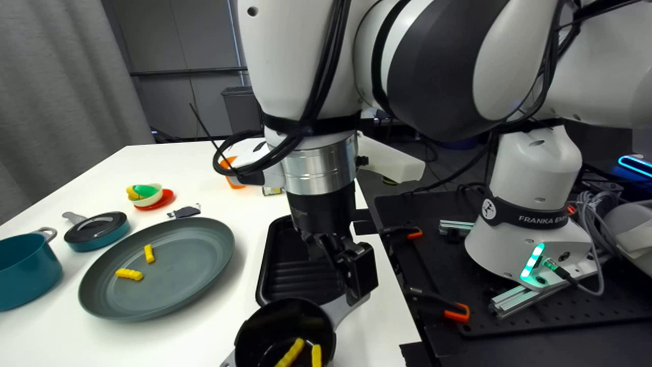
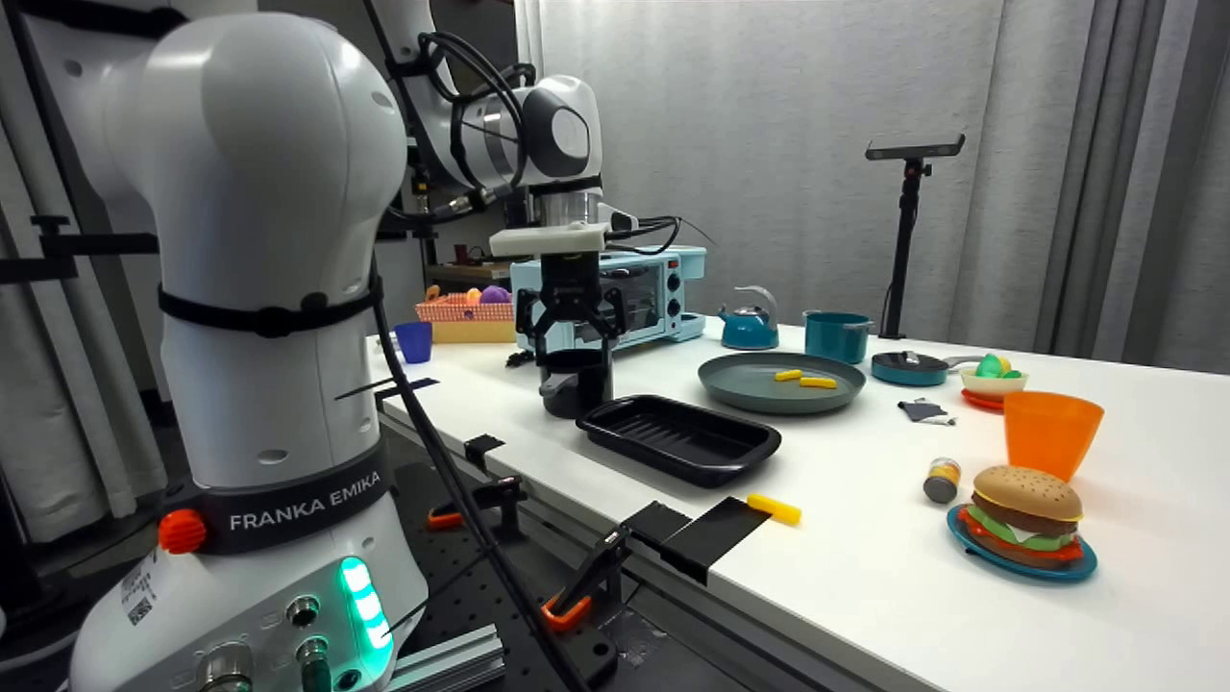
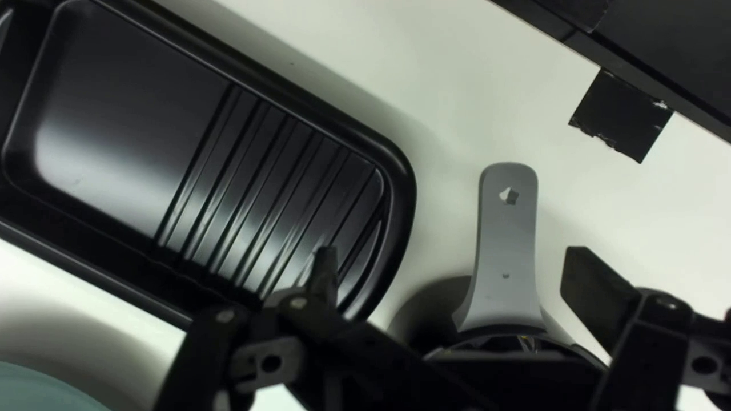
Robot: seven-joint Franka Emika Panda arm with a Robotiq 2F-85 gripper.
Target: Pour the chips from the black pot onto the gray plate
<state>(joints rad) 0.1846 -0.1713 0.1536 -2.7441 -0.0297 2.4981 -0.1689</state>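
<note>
The black pot (image 1: 279, 321) stands on the table, also in an exterior view (image 2: 577, 392). Two yellow chips (image 1: 291, 352) show inside it. Its gray handle (image 3: 507, 251) points up in the wrist view. My gripper (image 3: 450, 268) is open, with one finger on each side of the handle and a gap on both sides; it also shows in an exterior view (image 2: 577, 348). The gray plate (image 1: 188, 275) lies beyond the grill pan, also in an exterior view (image 2: 745, 380), with two chips (image 1: 129, 274) on it. Another chip (image 2: 774, 508) lies near the table edge.
The ribbed black grill pan (image 3: 274, 188) sits right beside the pot. A teal pot (image 1: 25, 270) and small lidded pan (image 1: 97, 232) stand past the plate. A toaster oven (image 2: 634, 298) is behind the gripper. An orange cup (image 2: 1052, 432) and toy burger (image 2: 1023, 519) stand farther along.
</note>
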